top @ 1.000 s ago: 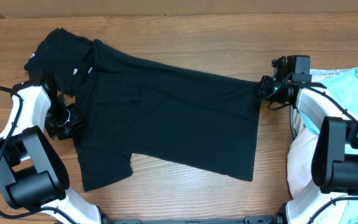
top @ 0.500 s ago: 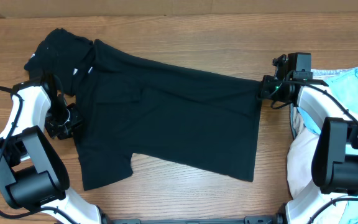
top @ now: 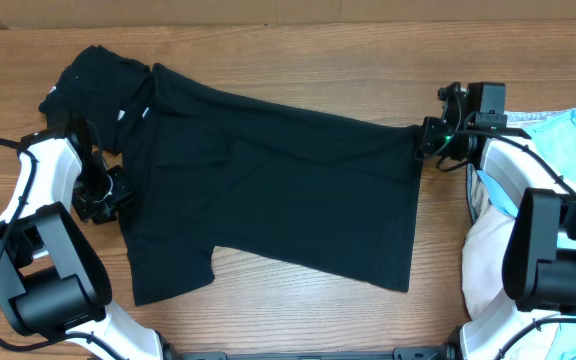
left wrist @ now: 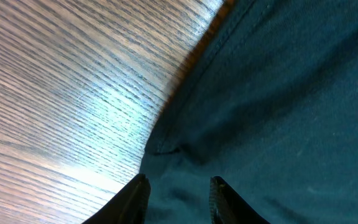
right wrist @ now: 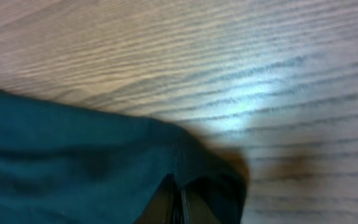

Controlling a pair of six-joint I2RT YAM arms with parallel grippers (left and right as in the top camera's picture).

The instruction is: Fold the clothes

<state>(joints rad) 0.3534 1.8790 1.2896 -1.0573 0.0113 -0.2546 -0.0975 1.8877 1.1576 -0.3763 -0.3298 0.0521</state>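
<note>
A black shirt of the clothes lies spread across the wooden table. My right gripper is shut on its upper right corner; in the right wrist view the fingers pinch the black hem just above the wood. At the shirt's left edge my left gripper stands low. Its jaws are apart over the black fabric, right by the hem. A bunched black heap with a small white tag lies at the upper left, touching the shirt.
A light blue printed T-shirt and a white piece lie at the right edge, under my right arm. Cardboard runs along the table's far edge. Bare wood shows in front of the shirt.
My right gripper has barely moved with the shirt's corner in it. The left arm has not moved.
</note>
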